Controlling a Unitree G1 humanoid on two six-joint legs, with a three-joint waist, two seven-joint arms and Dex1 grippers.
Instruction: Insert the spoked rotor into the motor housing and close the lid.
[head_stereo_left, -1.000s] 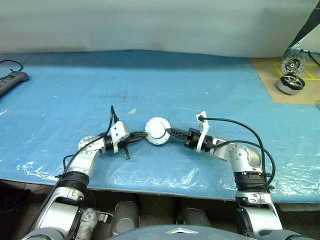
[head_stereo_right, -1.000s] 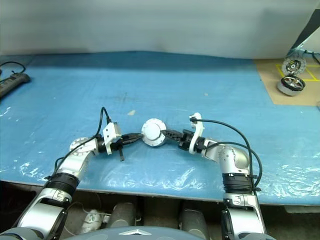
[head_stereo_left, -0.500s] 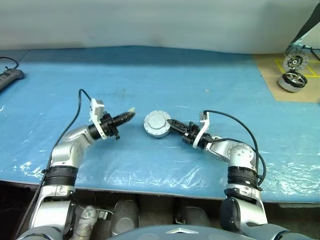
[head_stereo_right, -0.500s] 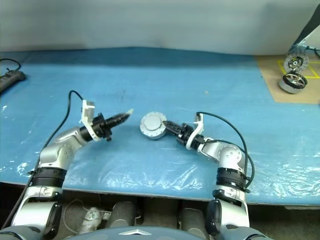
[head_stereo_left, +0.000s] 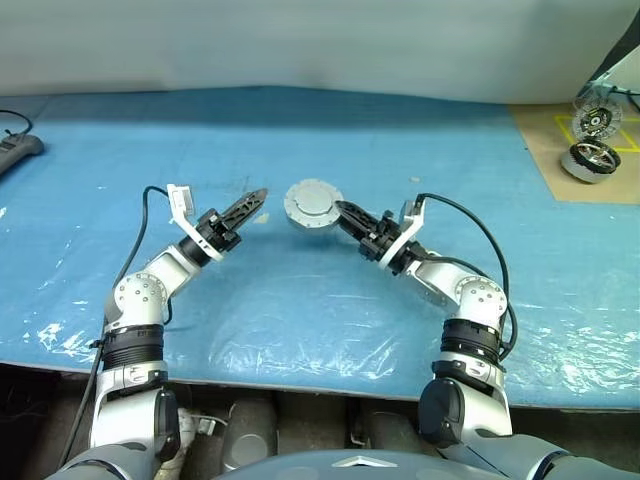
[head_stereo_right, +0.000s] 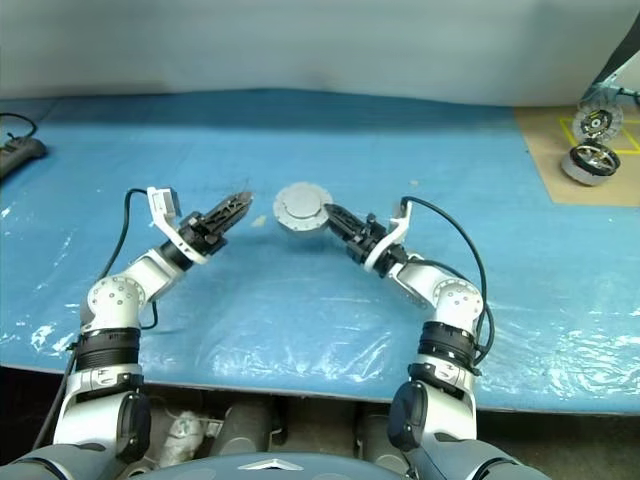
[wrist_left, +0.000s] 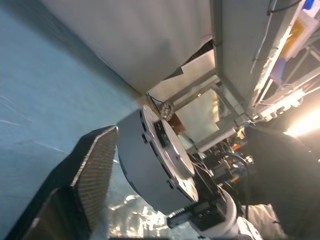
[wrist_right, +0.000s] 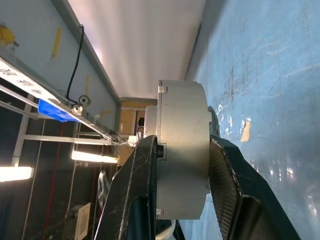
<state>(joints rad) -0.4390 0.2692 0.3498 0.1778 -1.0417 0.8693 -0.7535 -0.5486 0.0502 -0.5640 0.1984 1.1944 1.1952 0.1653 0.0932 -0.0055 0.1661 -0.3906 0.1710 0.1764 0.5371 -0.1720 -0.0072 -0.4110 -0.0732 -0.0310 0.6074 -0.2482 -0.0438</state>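
Status: the closing step appears done, pending verification.

The right gripper (head_stereo_left: 338, 208) pinches the housing (head_stereo_left: 313, 205) by its two flat faces and holds it flat, one face up, clear of the blue table (head_stereo_left: 300, 320). In the right wrist view it is a thick silver drum clamped between both fingers. The face turned to the head camera is plain grey with small tabs round the rim, which I take to be the lid (head_stereo_right: 302, 207) seated on the housing (no gap shows at the seam in either wrist view).

The left gripper (head_stereo_left: 250, 200) hangs just beside the housing with its jaws spread, touching nothing.

Whether the rotor sits inside cannot be told, since the closed drum hides its interior.

A spoked wheel (head_stereo_left: 597, 120) and a ring-shaped part (head_stereo_left: 588, 158) lie on the brown board (head_stereo_left: 540, 150), close together.

Remaining, in my judgement: confirm the lid is fully home and set the unit down.
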